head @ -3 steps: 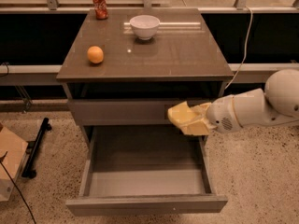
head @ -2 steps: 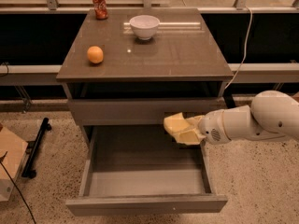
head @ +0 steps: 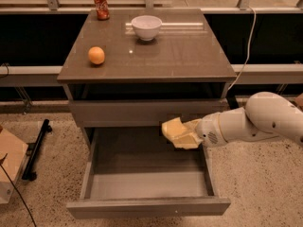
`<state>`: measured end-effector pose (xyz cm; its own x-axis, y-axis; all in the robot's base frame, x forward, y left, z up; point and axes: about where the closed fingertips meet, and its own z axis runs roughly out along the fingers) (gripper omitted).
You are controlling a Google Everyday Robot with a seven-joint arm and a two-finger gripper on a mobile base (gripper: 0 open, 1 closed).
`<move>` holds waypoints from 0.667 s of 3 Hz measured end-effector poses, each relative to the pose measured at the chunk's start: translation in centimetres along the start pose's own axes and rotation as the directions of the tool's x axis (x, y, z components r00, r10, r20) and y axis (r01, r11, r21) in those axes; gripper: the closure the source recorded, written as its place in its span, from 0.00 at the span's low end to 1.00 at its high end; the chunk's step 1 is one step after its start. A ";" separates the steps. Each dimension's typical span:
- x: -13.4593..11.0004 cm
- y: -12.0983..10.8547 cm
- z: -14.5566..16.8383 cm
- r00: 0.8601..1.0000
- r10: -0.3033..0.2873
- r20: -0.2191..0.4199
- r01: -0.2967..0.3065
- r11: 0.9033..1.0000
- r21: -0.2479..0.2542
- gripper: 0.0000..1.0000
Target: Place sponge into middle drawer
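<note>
The pale yellow sponge (head: 177, 132) is held in my gripper (head: 185, 134), which is shut on it at the end of the white arm that reaches in from the right. The sponge hangs over the right back part of the open middle drawer (head: 147, 183), a deep grey box pulled out from the cabinet, just below the shut drawer front (head: 142, 111) above it. The drawer's floor shows nothing on it.
On the brown cabinet top (head: 189, 56) stand an orange fruit (head: 96, 55), a white bowl (head: 146, 27) and a red can (head: 101, 4). A black stand (head: 35, 150) and a cardboard box (head: 8, 167) lie on the speckled floor at left. A white cable (head: 246, 46) hangs at right.
The arm has moved left and slightly down, carrying the sponge from beside the drawer's right edge to over the drawer's inside.
</note>
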<state>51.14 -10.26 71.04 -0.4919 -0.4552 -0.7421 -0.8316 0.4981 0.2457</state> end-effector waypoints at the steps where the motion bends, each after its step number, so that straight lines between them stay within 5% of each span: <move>1: 1.7 0.1 2.3 1.000 0.018 -0.016 -0.019 0.999 -0.034 1.00; 2: 4.2 -0.3 5.6 0.998 0.059 -0.026 -0.060 0.995 -0.075 1.00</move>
<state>50.76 -8.15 64.39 -0.5465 -0.4447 -0.7097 -0.8173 0.4682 0.3359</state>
